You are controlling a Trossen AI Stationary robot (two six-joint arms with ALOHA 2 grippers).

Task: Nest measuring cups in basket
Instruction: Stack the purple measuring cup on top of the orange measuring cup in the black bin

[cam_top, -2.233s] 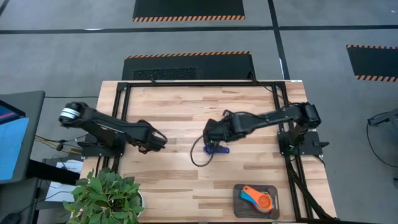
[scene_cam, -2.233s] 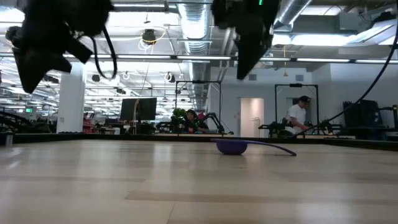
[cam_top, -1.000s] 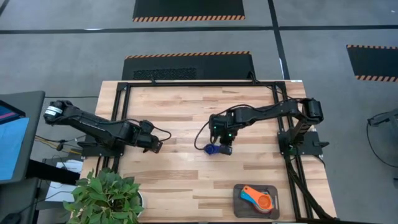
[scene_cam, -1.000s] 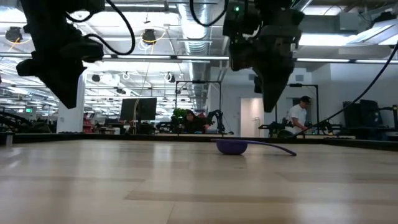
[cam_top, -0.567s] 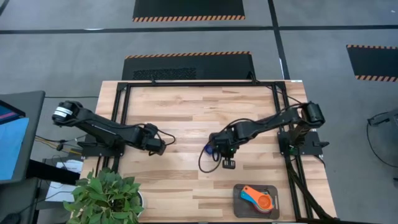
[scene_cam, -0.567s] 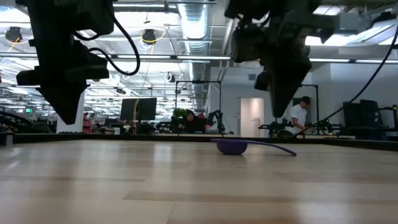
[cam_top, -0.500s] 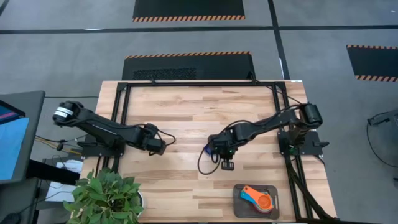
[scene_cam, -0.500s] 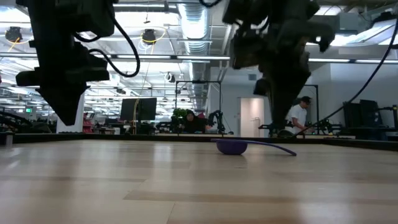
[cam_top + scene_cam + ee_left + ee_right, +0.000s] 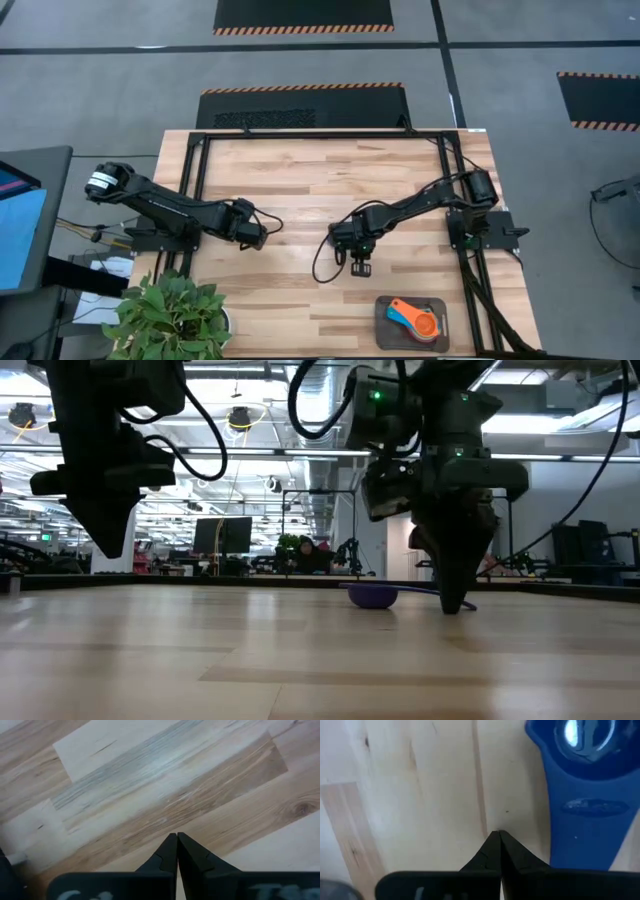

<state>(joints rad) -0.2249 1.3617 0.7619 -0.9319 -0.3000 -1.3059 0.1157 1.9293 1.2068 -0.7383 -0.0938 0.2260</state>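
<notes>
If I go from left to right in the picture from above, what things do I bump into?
Potted plant → left gripper → right gripper → basket holding measuring cups.

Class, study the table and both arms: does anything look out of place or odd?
Yes. The right claw is shut on nothing, its tips down at the bare wood beside the blue cup's handle rather than around it. That cup lies alone mid-table, far from the basket, which already holds other cups. The left claw hangs shut, idle.
</notes>
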